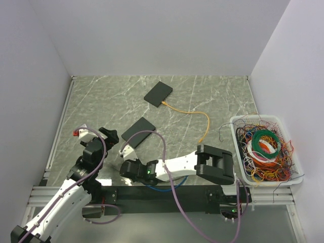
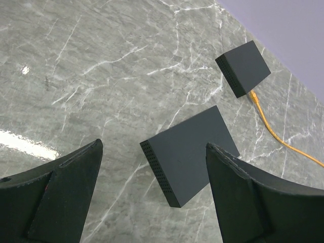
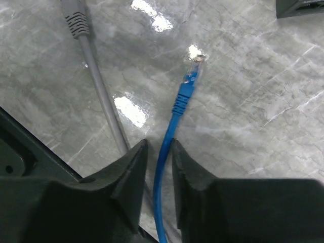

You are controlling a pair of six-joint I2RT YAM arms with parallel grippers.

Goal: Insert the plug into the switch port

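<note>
Two flat black switches lie on the marble table: a near one (image 1: 137,130) and a far one (image 1: 158,93) with an orange cable (image 1: 195,114) plugged into it. My left gripper (image 1: 109,134) is open and empty, hovering just left of the near switch (image 2: 190,149); the far switch (image 2: 244,67) shows beyond it. My right gripper (image 3: 159,144) is low over the table and closing around a blue cable (image 3: 166,152). Its clear plug (image 3: 194,68) points ahead toward a switch corner (image 3: 298,7). In the top view the right gripper (image 1: 126,153) sits just in front of the near switch.
A white bin (image 1: 238,152) full of tangled coloured wires stands at the right edge. A grey cable (image 3: 86,45) lies left of the blue one. White walls enclose the table on three sides.
</note>
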